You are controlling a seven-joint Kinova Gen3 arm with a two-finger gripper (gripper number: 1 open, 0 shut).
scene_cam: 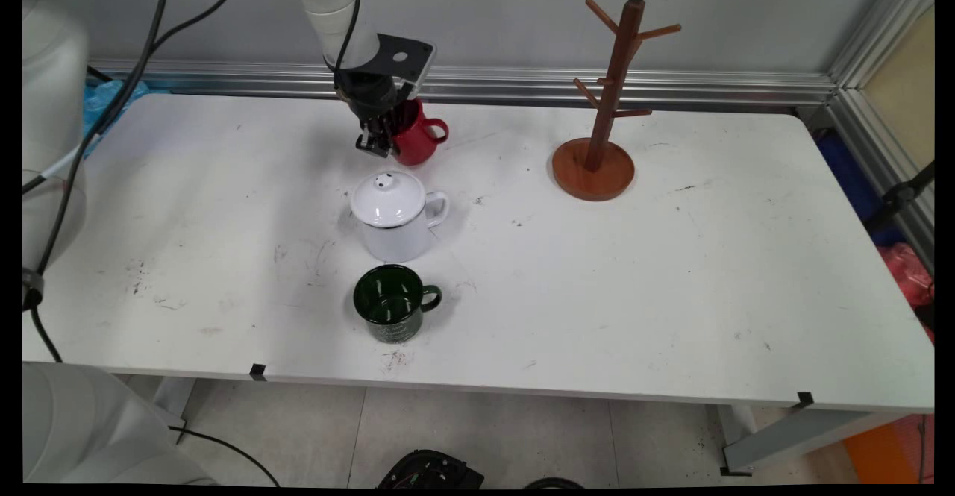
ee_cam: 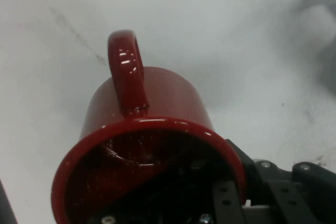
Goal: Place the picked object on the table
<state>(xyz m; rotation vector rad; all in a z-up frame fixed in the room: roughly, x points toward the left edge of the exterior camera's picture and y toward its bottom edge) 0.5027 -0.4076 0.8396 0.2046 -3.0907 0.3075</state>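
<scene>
Going front to back on my desk [scene_cam: 671,317]: closest to the near edge is the dark green enamel mug [scene_cam: 391,312], handle poking out toward 3 o'clock. Right behind it sits the white enamel pot [scene_cam: 395,216] with its lid on, handle also at 3 o'clock. Then, farther back along pretty much the same line, the red mug [scene_cam: 418,138], and that's where my tool [scene_cam: 375,138] is.

The bit that matters: my tool comes down from above onto the red mug's rim on its 9 o'clock side, opposite the handle, which points to 3 o'clock in the overhead shot. From my hand camera, one finger looks to be down inside the red mug [ee_cam: 144,150] and the other outside the wall, but whether they're actually squeezed onto the rim I honestly can't tell. The mug looks like it's resting on the desk, or barely off it.

Way over at 3 o'clock from the red mug stands the wooden mug tree [scene_cam: 600,108], bare pegs, well apart from everything.
</scene>
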